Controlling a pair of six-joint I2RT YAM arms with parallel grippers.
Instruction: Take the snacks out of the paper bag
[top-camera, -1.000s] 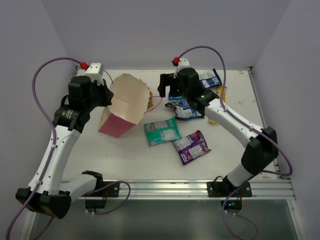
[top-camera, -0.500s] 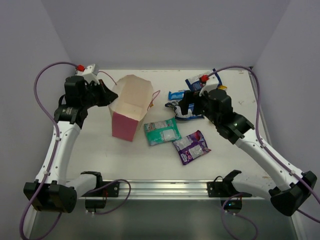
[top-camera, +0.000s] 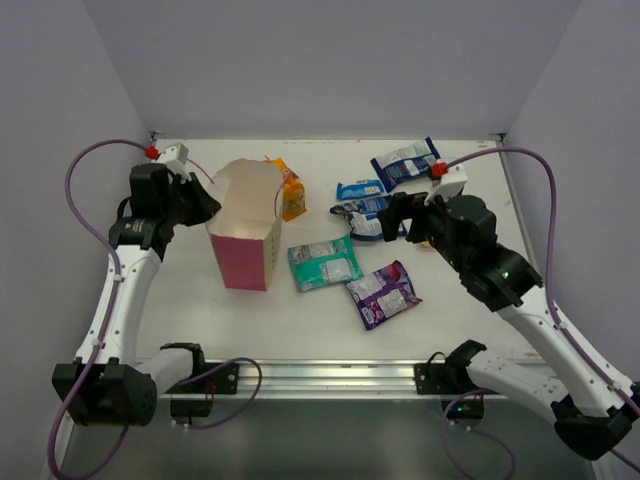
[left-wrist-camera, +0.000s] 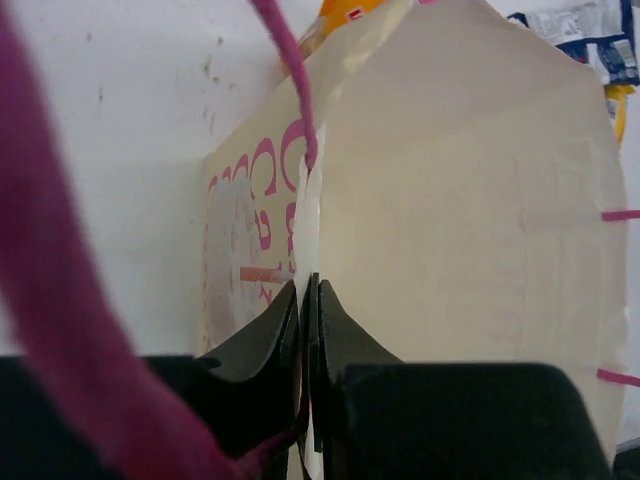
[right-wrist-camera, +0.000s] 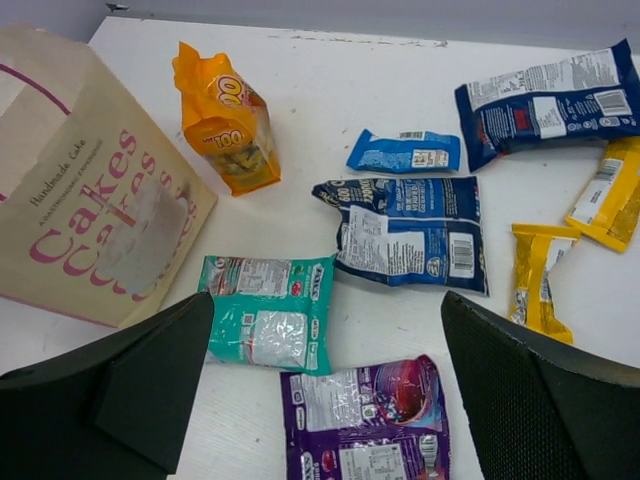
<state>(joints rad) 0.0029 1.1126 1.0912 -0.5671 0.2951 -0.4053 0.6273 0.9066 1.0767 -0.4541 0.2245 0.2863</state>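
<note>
Uses the left-edge side of the table (top-camera: 250, 320) for the paper bag (top-camera: 245, 225), upright, rim pinched in the fully closed left claw (left-wrist-camera: 305, 300), likely to steady it. Has snacks (right-wrist-camera: 410, 230) lying out toward the far-right corner, beneath the wide-open, empty right claw (top-camera: 397, 217).

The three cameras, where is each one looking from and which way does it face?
Top external: above, behind the bases, looking down on the table; both arms show, left hand on the paper bag.
Left wrist: looks along the shut fingers pinching the bag's wall.
Right wrist: looks down on the snacks; the open right hand frames the bottom corners.
Shared: top and right wrist both show the teal packet.
</note>
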